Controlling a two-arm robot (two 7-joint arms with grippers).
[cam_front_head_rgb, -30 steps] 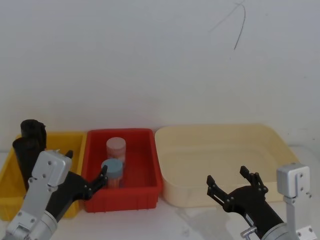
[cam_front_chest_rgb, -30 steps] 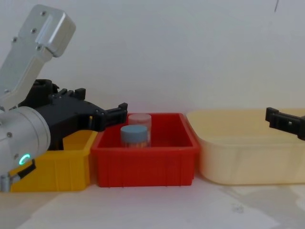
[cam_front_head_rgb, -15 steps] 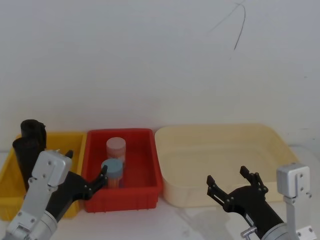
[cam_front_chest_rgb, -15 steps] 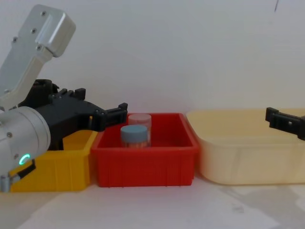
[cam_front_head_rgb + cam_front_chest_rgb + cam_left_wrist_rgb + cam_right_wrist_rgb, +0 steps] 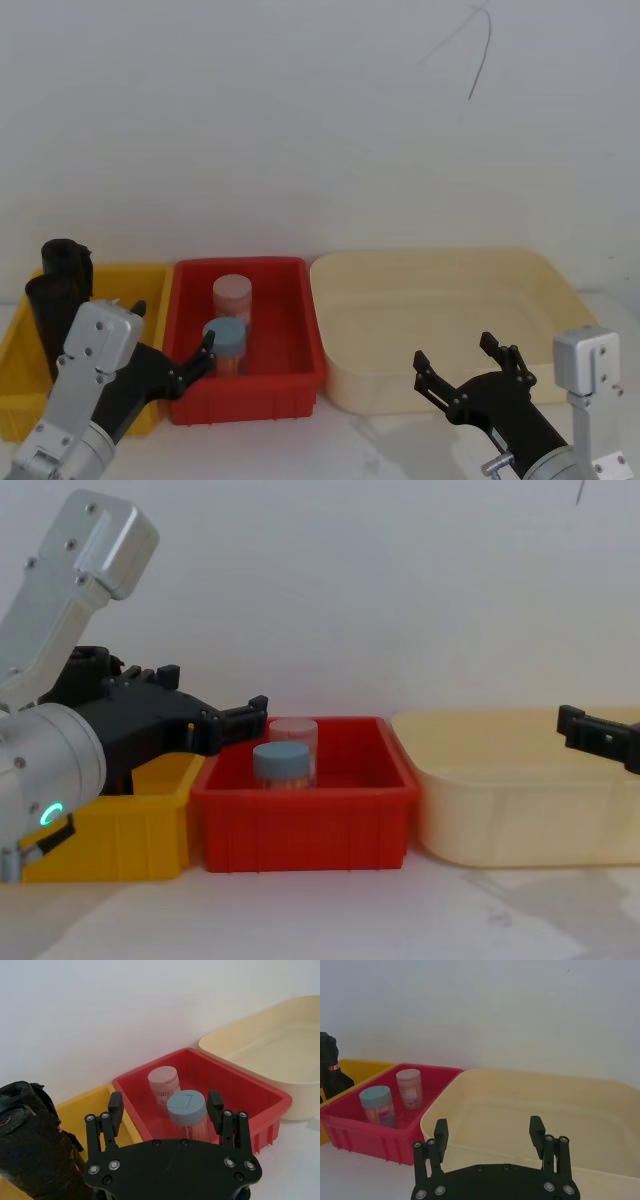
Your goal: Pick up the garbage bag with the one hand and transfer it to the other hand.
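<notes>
Black, tightly rolled, red-marked garbage bag (image 5: 50,312) standing in left yellow bin (image 5: 140,270), unmoved; left gripper (image 5: 172,330) and right gripper (image 5: 455,352) likewise unmoved, spread wide, empty.

Yellow rectangular bin (image 5: 140,832), red rectangular bin (image 5: 300,828) and cream oblong tub (image 5: 500,820) are smooth, slightly glossy moulded plastic; black rolled garbage bag (image 5: 35,1155) is crinkled, faintly shiny film; blue-lidded translucent jar (image 5: 186,1110) is plastic, lid matt; black left gripper (image 5: 165,1102) is matt, with bright metal screw heads.

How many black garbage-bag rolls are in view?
2. The rear roll and the front roll both stand in the yellow bin; others may be hidden.
</notes>
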